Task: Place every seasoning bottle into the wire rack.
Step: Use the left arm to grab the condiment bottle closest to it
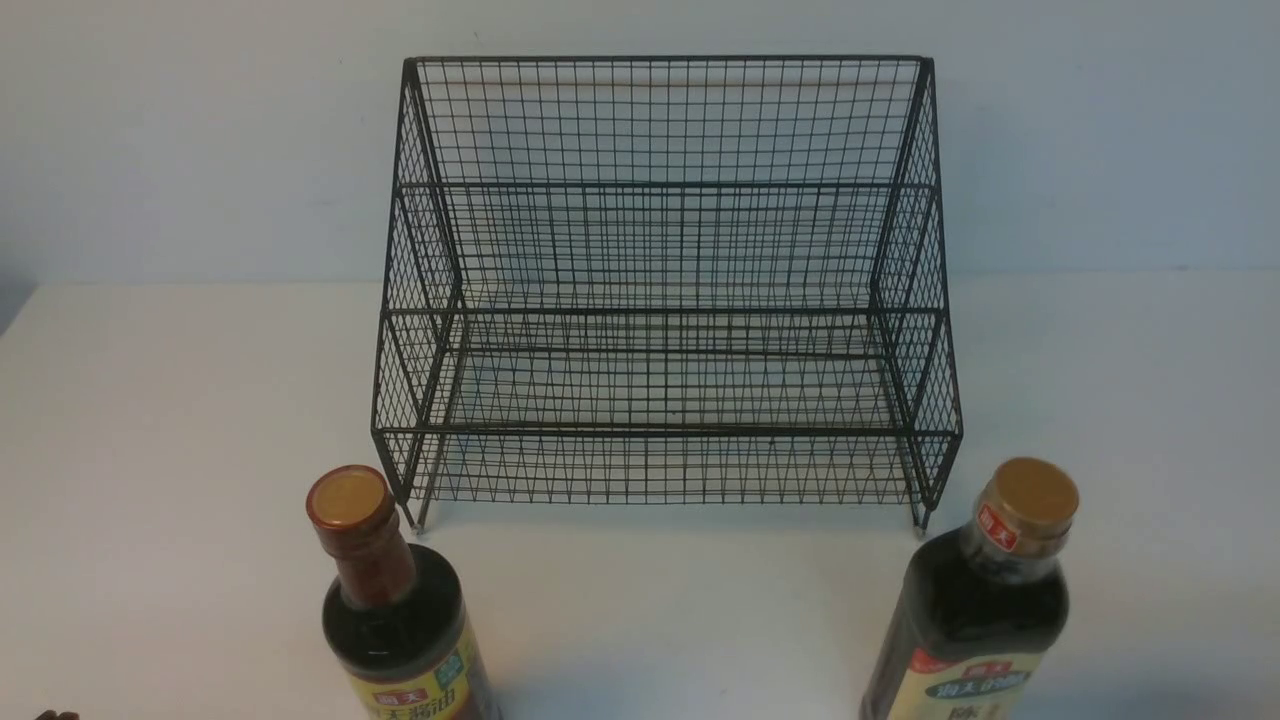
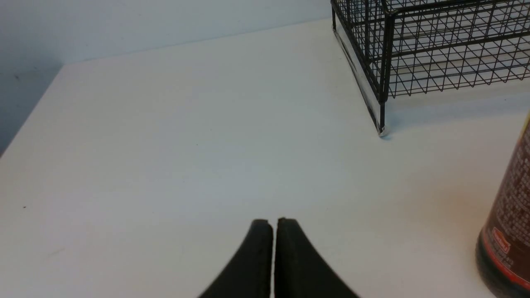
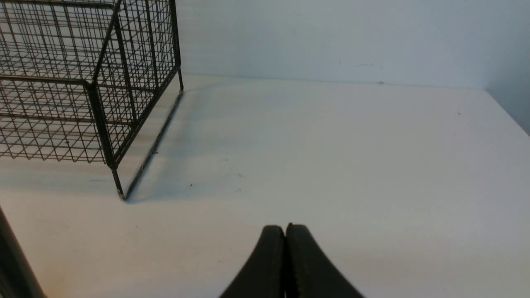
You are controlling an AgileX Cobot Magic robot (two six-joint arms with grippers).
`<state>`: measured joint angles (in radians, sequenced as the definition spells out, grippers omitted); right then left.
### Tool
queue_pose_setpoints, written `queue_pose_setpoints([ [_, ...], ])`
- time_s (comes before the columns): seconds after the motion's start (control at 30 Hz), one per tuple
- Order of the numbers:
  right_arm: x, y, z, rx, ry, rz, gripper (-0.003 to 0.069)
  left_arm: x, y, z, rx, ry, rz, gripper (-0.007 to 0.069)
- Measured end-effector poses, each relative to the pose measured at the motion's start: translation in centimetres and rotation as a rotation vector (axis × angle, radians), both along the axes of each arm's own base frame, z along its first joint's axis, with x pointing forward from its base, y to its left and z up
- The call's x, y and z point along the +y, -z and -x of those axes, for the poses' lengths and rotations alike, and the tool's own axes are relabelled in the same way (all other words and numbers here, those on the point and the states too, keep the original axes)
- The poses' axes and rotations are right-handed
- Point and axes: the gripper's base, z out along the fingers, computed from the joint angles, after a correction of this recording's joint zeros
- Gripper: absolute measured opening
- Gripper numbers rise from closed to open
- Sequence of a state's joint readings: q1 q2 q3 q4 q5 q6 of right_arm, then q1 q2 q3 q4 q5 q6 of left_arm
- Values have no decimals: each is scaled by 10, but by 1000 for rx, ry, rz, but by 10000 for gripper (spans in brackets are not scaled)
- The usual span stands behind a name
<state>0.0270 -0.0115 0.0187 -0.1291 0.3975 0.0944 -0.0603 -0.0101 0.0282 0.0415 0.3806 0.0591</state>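
Observation:
The black wire rack (image 1: 665,300) stands at the back middle of the white table, both tiers empty. The long-necked bottle (image 1: 395,610) with a gold-topped cap stands upright in front of its left corner. The broader bottle (image 1: 975,610) with a tan cap stands upright in front of its right corner. My left gripper (image 2: 273,221) is shut and empty above bare table, with the long-necked bottle (image 2: 507,231) off to one side and the rack's corner (image 2: 383,62) beyond. My right gripper (image 3: 285,227) is shut and empty; the rack (image 3: 99,82) and a dark bottle edge (image 3: 12,265) show aside.
A pale wall rises behind the table (image 1: 180,420). The table's left edge (image 2: 29,120) and right edge (image 3: 507,109) show in the wrist views. A small dark part (image 1: 55,715) shows at the bottom left corner of the front view.

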Motion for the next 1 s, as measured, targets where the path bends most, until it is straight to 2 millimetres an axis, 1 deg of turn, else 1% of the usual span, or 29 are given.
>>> queue_pose_setpoints([
  [0.27,0,0,0,0,0,0,-15,0,0,0,1,-3,22,-4],
  [0.3,0,0,0,0,0,0,-15,-3,0,0,9,-12,148,-4],
  [0.33,0,0,0,0,0,0,-15,-4,0,0,12,-18,186,-4],
  [0.4,0,0,0,0,0,0,-15,-12,-2,1,51,-50,597,-4],
  [0.43,0,0,0,0,0,0,-15,-16,-2,1,75,-60,757,-4],
  [0.5,0,0,0,0,0,0,-15,-21,-5,2,106,-69,990,-4],
  [0.53,0,0,0,0,0,0,-15,-23,-7,2,121,-69,1090,-4],
  [0.63,0,0,0,0,0,0,-15,-27,-10,2,142,-61,1246,-4],
  [0.7,0,0,0,0,0,0,-15,-27,-12,2,140,-53,1276,-4],
  [0.8,0,0,0,0,0,0,-15,-25,-14,1,92,-48,1236,-4],
  [0.9,0,0,0,0,0,0,-15,-24,-17,1,37,-14,1114,-4],
  [1.0,0,0,0,0,0,0,-15,-26,-31,4,12,57,1008,-4],
])
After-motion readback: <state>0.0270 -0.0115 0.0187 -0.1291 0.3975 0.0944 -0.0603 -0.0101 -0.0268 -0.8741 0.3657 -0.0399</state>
